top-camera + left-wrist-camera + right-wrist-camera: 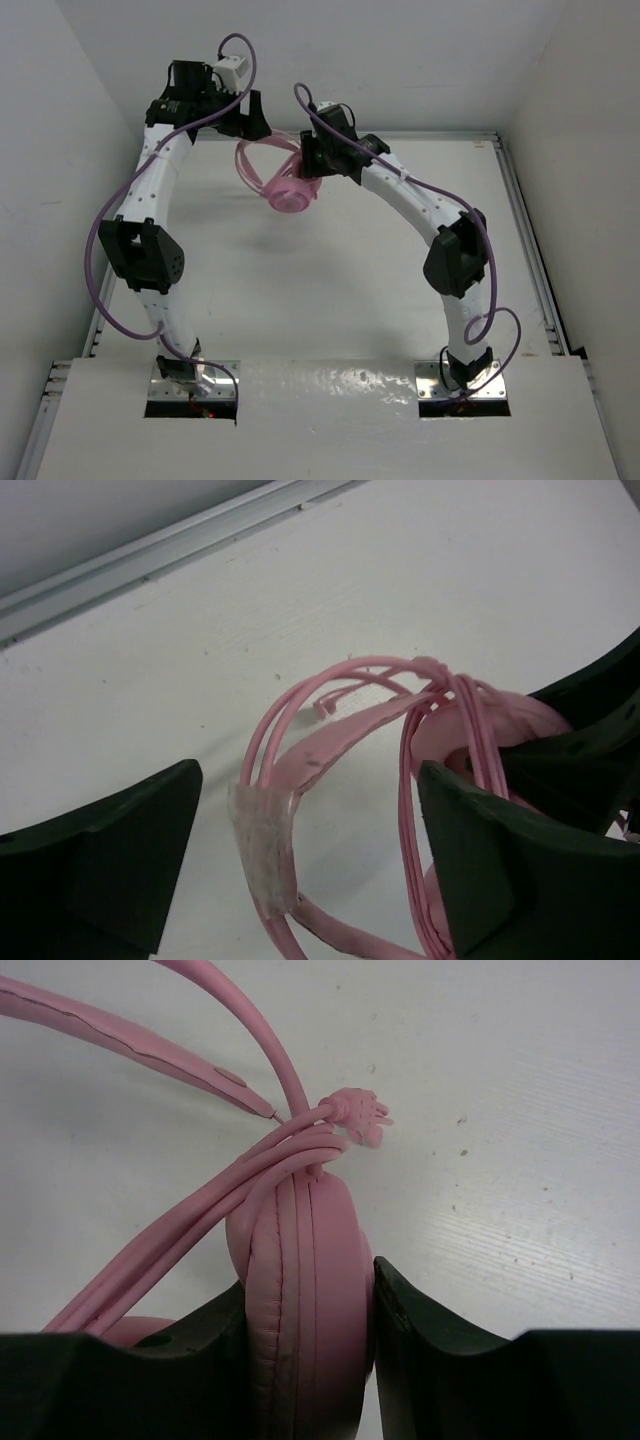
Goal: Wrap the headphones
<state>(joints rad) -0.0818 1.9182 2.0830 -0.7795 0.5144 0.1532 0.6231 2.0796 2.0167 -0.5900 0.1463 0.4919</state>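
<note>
Between right fingers, I held headphones clamped by stacked earcups, likely pinning wound cord; left fingers apart, straddling headband, gripping nothing.

The right claw hides only a small part of the headphones.

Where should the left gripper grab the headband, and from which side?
Probably the taped stretch of the headband: a thin flat strip, away from the cord bundle by the earcups. Come in along the line of the left gripper; its open jaws straddle that strip. The right gripper clamps the earcups, so skip that end.
</note>
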